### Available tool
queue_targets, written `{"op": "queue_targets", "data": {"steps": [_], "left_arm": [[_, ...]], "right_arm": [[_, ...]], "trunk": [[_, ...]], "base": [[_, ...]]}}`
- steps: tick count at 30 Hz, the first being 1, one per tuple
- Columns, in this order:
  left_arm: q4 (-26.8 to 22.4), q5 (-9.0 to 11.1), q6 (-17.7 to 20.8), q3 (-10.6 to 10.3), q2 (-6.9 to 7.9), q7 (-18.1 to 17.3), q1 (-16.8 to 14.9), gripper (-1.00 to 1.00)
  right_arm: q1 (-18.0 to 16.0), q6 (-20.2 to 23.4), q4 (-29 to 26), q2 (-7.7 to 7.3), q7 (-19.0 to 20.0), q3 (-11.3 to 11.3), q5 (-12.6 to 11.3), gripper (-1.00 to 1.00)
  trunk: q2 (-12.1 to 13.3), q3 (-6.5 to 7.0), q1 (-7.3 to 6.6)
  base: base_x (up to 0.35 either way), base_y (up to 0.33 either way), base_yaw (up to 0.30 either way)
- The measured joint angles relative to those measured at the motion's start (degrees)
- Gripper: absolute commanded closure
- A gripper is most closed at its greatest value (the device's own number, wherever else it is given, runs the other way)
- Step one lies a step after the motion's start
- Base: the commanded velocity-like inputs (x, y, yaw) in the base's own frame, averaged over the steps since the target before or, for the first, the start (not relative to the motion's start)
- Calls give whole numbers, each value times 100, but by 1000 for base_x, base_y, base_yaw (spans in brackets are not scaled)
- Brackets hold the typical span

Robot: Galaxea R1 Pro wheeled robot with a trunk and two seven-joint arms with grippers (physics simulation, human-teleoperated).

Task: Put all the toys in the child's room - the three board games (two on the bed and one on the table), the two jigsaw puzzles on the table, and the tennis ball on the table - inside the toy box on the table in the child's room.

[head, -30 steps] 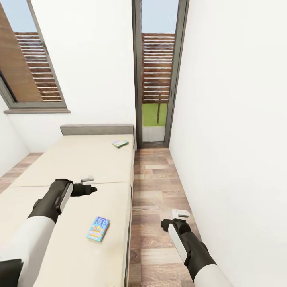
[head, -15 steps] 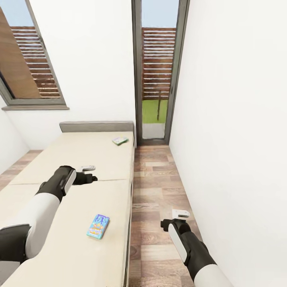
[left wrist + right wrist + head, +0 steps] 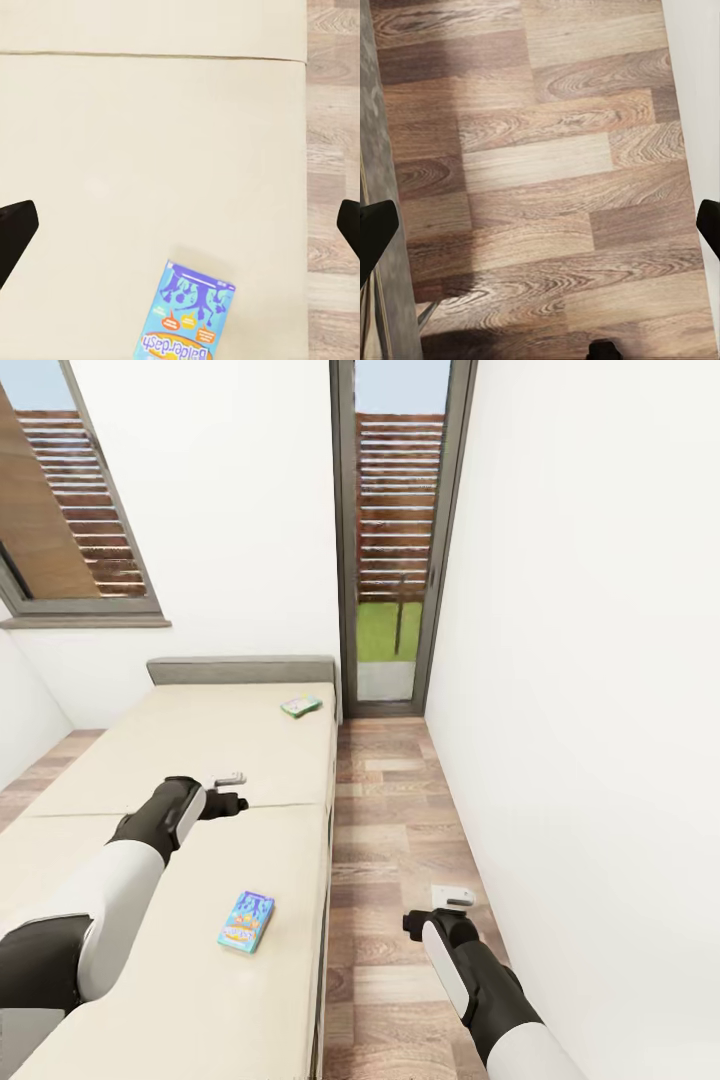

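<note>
A blue board game (image 3: 246,921) lies flat on the near part of the beige bed (image 3: 150,760), close to its right edge. A second, green board game (image 3: 300,706) rests near the headboard. My left gripper (image 3: 237,792) hovers open over the middle of the bed, beyond the blue game. In the left wrist view the blue game (image 3: 187,319) sits below the wide-apart fingertips (image 3: 15,232). My right gripper (image 3: 440,908) hangs open over the wooden floor beside the bed, nothing between its fingers (image 3: 376,229). The table, toy box, puzzles and tennis ball are out of view.
A narrow strip of wooden floor (image 3: 390,810) runs between the bed and the white right wall (image 3: 600,710), ending at a tall glass door (image 3: 395,540). A window (image 3: 70,510) sits in the back wall above the grey headboard (image 3: 240,670).
My left arm has reached farther forward over the bed, away from the blue game. The head view has shifted slightly. The right arm has held still.
</note>
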Motion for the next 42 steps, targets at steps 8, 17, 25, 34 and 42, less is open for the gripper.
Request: {"op": "queue_targets", "data": {"steps": [8,17,25,34,42], "left_arm": [[9,-4,-104,-11,-19,7,-1,-100],[47,-6,-418,-46,22,-16,-1,-100],[327,-13,-585,-58,1,-19,-1,-100],[386,-15,-641,-83,-4,-5,-1,-100],[390,-21,-665,-103,-8,11,0,-100]], "right_arm": [[0,6,0,0,-2,0,-4,-100],[0,7,0,0,-6,-7,-4,-100],[0,7,-7,0,-4,-8,-4,-100],[0,8,-9,0,0,-8,-1,-100],[0,7,-9,0,-2,-7,-4,-100]], "trunk": [[0,-75,0],[0,-161,0],[0,-236,0],[0,-322,0],[0,-397,0]], "base": [[0,0,0],[0,0,0],[0,0,0],[0,0,0],[0,0,0]]}}
